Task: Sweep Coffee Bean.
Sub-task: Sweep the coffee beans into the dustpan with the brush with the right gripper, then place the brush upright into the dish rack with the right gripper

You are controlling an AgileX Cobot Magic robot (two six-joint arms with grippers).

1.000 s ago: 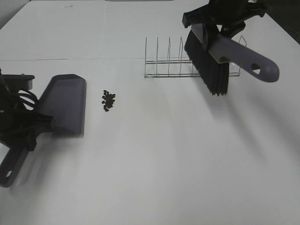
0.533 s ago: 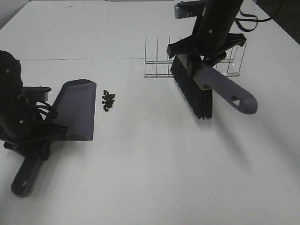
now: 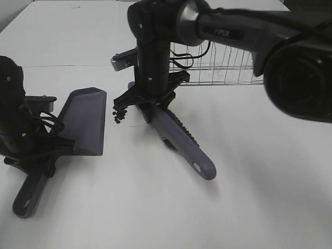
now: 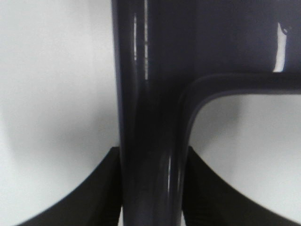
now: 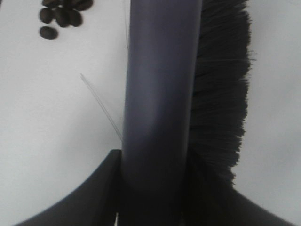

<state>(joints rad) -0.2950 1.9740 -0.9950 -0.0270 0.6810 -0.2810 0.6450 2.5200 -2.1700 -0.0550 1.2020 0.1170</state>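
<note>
Nothing swept yet: coffee beans (image 3: pixel 119 112) heaped loose on the white desk (image 3: pixel 259 207) just beside the dustpan (image 3: pixel 85 119) lip, left claw (image 4: pixel 151 188) clamped on the dustpan's handle, right claw (image 5: pixel 155 188) pinching the brush (image 3: pixel 181 140) handle just beyond the beans from the dustpan.

The left arm (image 3: pixel 11 93) stands at the nine o'clock edge of the high view, folded downward. The left hand (image 3: pixel 39 158) sits low over the surface (image 3: pixel 259 207), clamped tight on the dustpan handle (image 3: pixel 26 196) with a finger (image 4: pixel 94 197) on each side. The right arm (image 3: pixel 238 28) enters from two o'clock and stretches across the middle to about eleven o'clock. Its wrist (image 3: pixel 153 57) hangs upright, and the right hand (image 3: pixel 150 99) points down, closed around the brush handle (image 3: pixel 184 148).
</note>
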